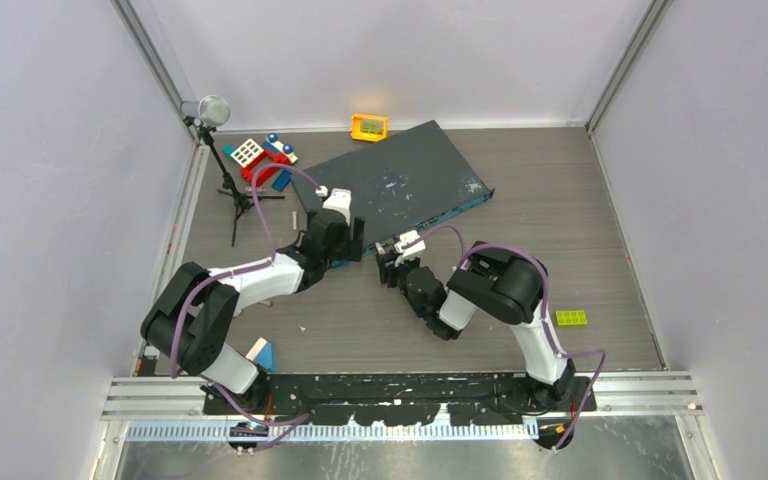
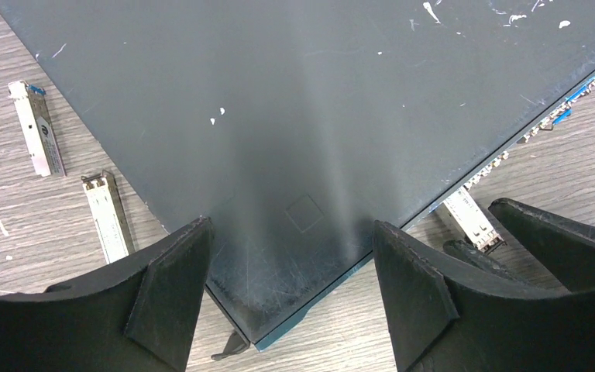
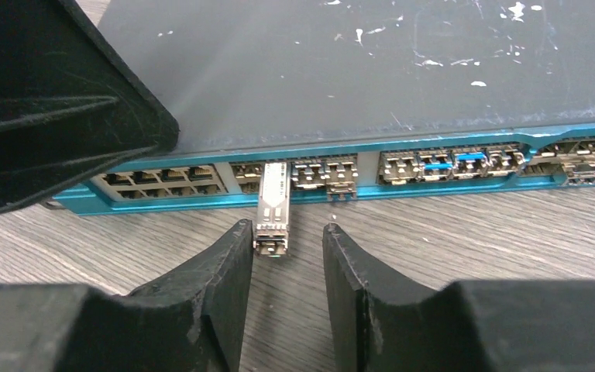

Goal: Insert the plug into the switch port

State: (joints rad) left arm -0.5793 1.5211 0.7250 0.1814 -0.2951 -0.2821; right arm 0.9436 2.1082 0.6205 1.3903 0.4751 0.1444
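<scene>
the plug (image 3: 272, 203) sits part-way in its switch port (image 3: 274, 163), tail jutting toward 6 o'clock between the parted, unclamped fingers of the right hand (image 3: 288, 232). the left hand (image 2: 290, 232) rests spread wide over the switch (image 2: 302, 101) corner. risk: the half-seated plug, nudged by the 9 o'clock finger, tilts or slips out.

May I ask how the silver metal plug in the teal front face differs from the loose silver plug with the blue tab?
The inserted plug sits partly in a port; the tabbed plug lies flat on the wooden table, apart from the dark-grey switch. The inserted plug shows no blue; the tabbed one does. Both are slim and silver.
</scene>
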